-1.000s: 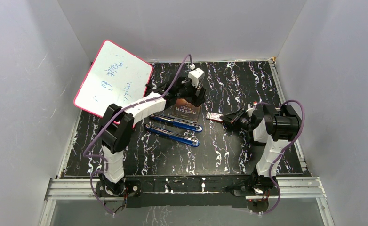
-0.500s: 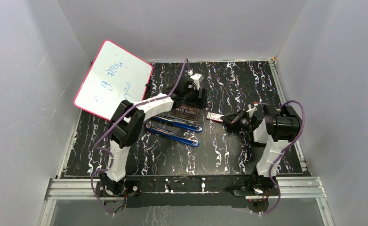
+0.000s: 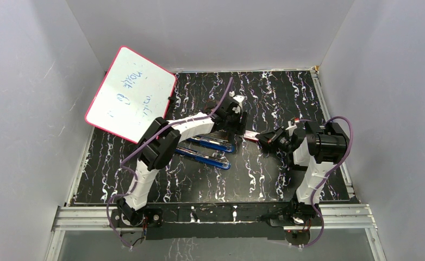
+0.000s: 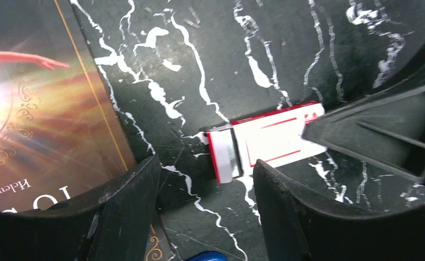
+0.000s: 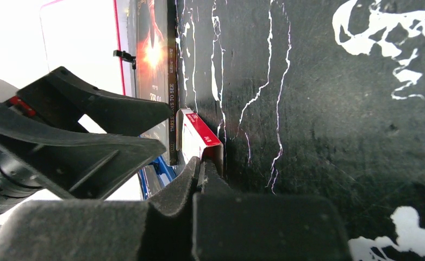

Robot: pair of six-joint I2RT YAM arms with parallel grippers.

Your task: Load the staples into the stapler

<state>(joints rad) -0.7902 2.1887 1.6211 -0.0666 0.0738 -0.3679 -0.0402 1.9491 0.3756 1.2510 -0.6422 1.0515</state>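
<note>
Nearest the arm bases, the stapler (image 3: 207, 157) is lying on the black marbled tabletop (image 3: 264, 179) as two long blue halves set side by side, just left of centre. Nothing is gripping it. A little farther back and to the right, the right arm (image 3: 313, 157) is reaching leftward with its jaws clenched on one end of a small red-and-white box (image 4: 270, 142). In the right wrist view the two fingers (image 5: 199, 187) are pressing together on that end. The free end of the box is pointing toward the book (image 4: 36, 109) and is showing a pale silvery band (image 4: 226, 157). This band may be the staples, though the views are not settling it. Beyond the stapler, the left arm (image 3: 183, 126) is stretching across the book, and its jaws are standing partly open. In the left wrist view its fingers (image 4: 123, 217) are framing the free end of the box without touching it. One finger is overlapping the corner of the book, and the other is sitting near the right arm's finger (image 4: 384, 125). The book is lying flat behind the stapler, to the left of the box. Farthest back on the left, a pink-edged whiteboard (image 3: 129, 92) is leaning tilted against the wall.
</note>
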